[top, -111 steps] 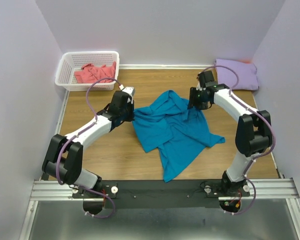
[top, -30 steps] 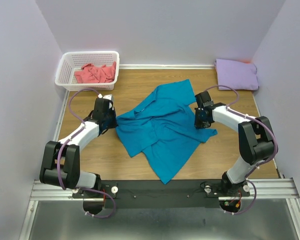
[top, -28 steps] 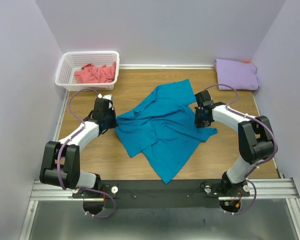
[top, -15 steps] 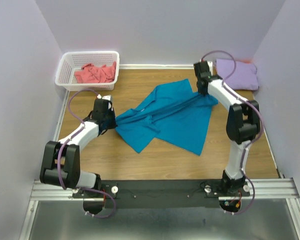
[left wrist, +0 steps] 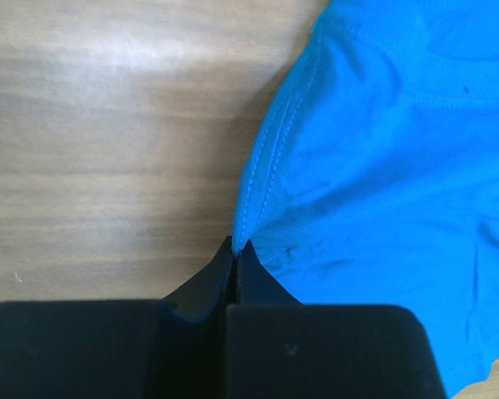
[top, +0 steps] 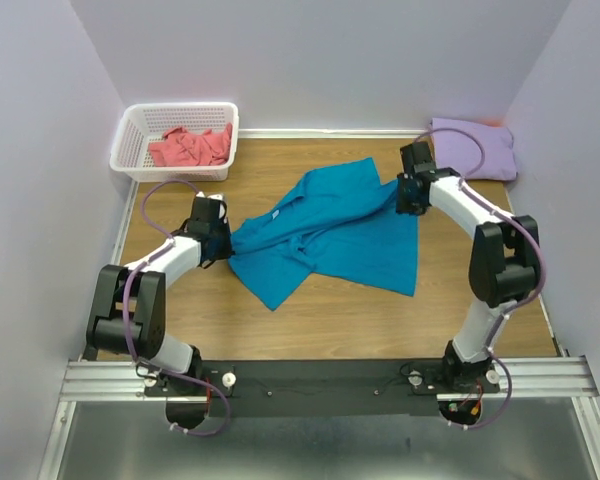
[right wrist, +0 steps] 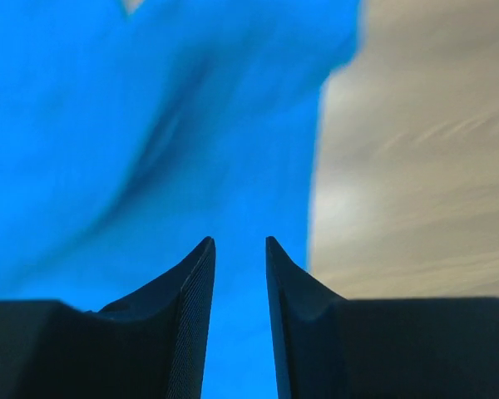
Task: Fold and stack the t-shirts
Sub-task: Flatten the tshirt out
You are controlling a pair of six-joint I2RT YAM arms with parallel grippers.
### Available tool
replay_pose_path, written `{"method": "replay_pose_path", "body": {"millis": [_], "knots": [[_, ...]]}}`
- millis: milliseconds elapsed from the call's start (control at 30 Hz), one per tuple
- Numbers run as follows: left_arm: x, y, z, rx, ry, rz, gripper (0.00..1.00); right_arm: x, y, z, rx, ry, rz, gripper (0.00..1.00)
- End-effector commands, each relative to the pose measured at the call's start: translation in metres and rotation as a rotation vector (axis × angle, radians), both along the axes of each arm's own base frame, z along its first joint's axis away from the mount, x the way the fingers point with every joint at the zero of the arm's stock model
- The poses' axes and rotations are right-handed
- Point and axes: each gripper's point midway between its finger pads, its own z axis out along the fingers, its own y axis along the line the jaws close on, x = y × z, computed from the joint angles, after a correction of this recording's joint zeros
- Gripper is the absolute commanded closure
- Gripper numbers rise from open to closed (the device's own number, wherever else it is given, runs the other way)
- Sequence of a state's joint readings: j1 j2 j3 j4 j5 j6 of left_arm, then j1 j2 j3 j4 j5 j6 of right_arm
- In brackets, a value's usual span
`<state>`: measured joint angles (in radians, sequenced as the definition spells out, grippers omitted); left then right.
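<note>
Teal t-shirt (top: 330, 235) lies spread mid-worktop (top: 280, 320), partly flattened, with folds bunched toward its left side.

Left end effector (top: 222, 247) is low at the shirt's left edge. The wrist view shows its jaws fully closed, pinching the stitched hem right at the fingertips (left wrist: 235, 249), with bare wood to the left of the pinch.

Right end effector (top: 412, 194) is at the shirt's far right corner. Its wrist view is motion-blurred: the fingers (right wrist: 201, 258) are parted by a narrow gap with nothing clamped between them. Teal cloth is below, and its edge and bare wood are off to the right.

Lavender t-shirt (top: 475, 148) sits folded in the far right corner, apart from the teal one. Coral-pink t-shirt (top: 190, 147) is crumpled in the white basket (top: 130, 135) at the far left corner.
</note>
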<state>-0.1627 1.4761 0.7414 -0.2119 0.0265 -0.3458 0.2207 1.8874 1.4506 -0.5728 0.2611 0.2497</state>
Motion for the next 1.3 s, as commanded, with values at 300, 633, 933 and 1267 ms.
{"method": "replay_pose_path", "body": {"millis": [300,633,933,1267], "knots": [[0.041,0.026,0.013,0.133,-0.026,0.105,1.0,-0.126,0.015,-0.063,0.197,0.248,-0.06,0.6],[0.052,0.038,0.02,0.195,-0.041,0.144,1.0,-0.159,-0.065,-0.08,0.145,0.352,-0.349,0.53],[0.056,0.036,0.064,0.17,-0.147,0.152,0.55,-0.128,-0.092,-0.029,0.235,0.162,-0.422,0.5],[-0.013,0.0,0.065,0.02,-0.11,0.149,0.36,-0.163,-0.039,-0.007,0.39,0.135,-0.245,0.33]]}}
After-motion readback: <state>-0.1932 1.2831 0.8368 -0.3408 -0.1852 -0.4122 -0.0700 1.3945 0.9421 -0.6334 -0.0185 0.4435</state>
